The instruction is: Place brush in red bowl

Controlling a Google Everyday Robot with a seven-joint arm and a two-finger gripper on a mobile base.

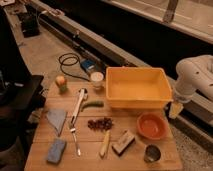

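Claw (175,108) hangs off the counter (90,152) edge beside the yellow tub (136,89), open or closed I cannot tell; the brush (77,106) lies well across the counter past the red bowl (151,125), handle running near-to-far, head at the far end

- One camera looked down steeply from above the near side of the wooden surface (90,150), facing the far side.
- It stood far enough back for the surface to fill less than half of the view.
- The pincer (174,109) hung at the right, by the surface's right edge.
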